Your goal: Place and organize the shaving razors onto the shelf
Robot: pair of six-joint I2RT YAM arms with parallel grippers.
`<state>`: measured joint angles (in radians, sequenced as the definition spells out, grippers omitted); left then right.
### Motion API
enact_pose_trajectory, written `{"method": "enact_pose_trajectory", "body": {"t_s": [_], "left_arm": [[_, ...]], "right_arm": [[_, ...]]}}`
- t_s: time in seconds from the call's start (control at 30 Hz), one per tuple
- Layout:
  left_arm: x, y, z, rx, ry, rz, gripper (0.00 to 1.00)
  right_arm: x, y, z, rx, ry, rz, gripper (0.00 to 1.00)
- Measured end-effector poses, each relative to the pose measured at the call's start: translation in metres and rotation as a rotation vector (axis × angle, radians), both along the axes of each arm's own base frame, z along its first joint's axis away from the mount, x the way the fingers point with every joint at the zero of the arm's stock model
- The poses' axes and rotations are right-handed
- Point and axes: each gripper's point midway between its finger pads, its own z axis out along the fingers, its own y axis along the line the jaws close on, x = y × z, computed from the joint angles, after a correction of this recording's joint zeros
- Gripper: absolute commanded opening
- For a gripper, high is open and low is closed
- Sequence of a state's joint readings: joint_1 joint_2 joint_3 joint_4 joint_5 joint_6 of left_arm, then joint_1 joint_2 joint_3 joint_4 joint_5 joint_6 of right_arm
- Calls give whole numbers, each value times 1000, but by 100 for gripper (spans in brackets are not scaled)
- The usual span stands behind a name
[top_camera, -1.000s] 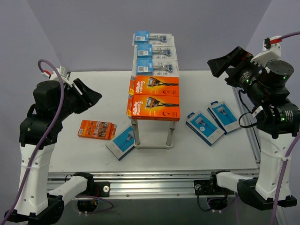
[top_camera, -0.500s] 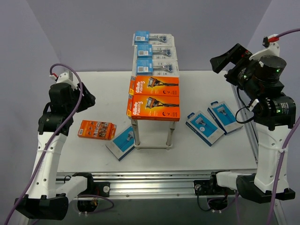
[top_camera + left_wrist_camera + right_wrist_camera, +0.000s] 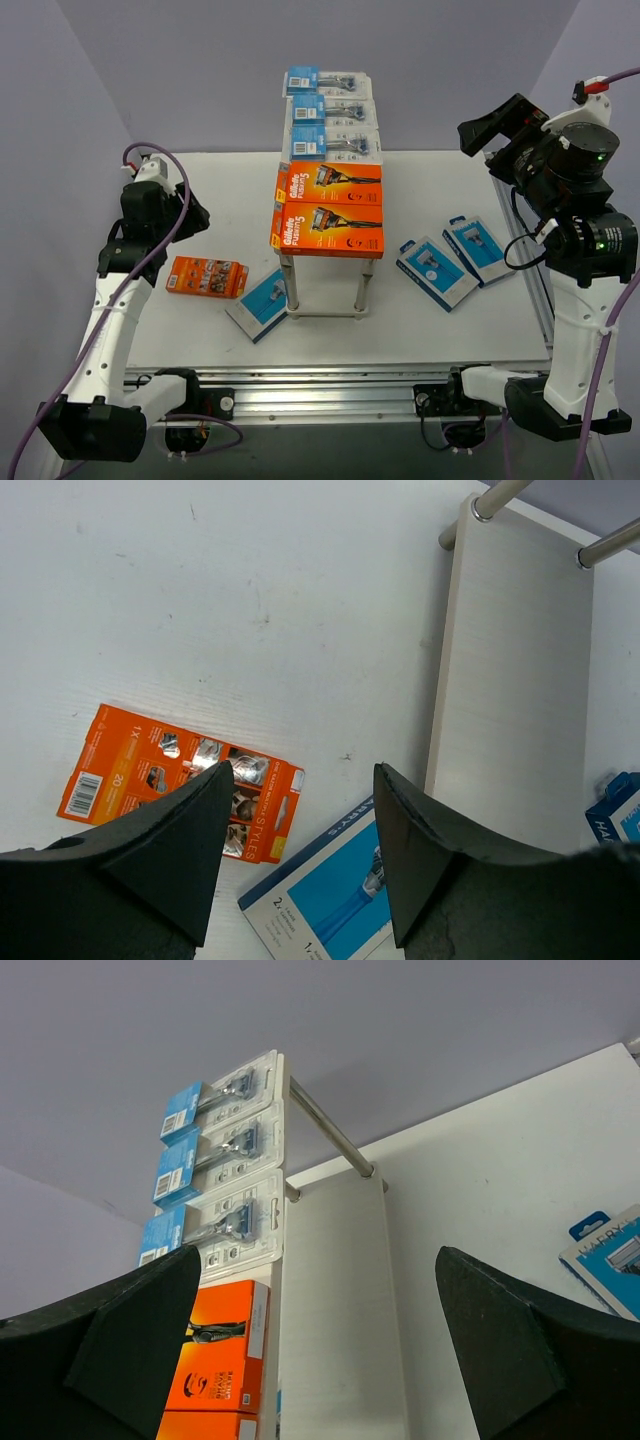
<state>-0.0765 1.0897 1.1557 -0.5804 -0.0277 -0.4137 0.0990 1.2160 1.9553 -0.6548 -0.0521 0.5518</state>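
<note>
Hovering over the orange pack [image 3: 150, 770] on the table [image 3: 200, 600], the left hand [image 3: 302, 770] is seen parted, empty; right hand [image 3: 318, 1255] spread wide

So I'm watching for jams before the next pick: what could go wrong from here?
1. The shelf top looks fully covered by packs; squeezing another in may push the front orange box off.
2. The blue box lies close to a shelf leg and the small orange pack; the open left gripper could bump the leg or drag both.
</note>
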Motion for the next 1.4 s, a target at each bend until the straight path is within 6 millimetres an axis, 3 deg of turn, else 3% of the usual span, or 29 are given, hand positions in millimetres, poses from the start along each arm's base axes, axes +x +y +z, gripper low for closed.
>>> {"method": "enact_pose_trajectory", "body": {"t_s": [0.4,0.57,0.7,0.8,0.97,1.2,1.4], "left_arm": [[6,-2,-11,-4,-11,-7,66],[7,-1,-28,2,-8,-8,67],[6,4,-43,-11,29,-4,67],[7,3,-42,-24,22,-16,67],[3,-3,-34,-44,-1,-50,68],[-3,-4,-20,-45,-48,-60,71],[1,-3,-29,-46,-20,-52,72]], "right_arm": [[-10,-9,8,-2,-32,-47,100],[-6,-21,-14,-16,7,-108,98],[21,-28,-34,-17,53,-137,95],[47,-30,-71,-12,128,-143,92],[70,-31,-170,-26,358,-145,85],[67,-31,-260,-58,541,-135,84],[50,-31,-331,-82,658,-121,82]]}}
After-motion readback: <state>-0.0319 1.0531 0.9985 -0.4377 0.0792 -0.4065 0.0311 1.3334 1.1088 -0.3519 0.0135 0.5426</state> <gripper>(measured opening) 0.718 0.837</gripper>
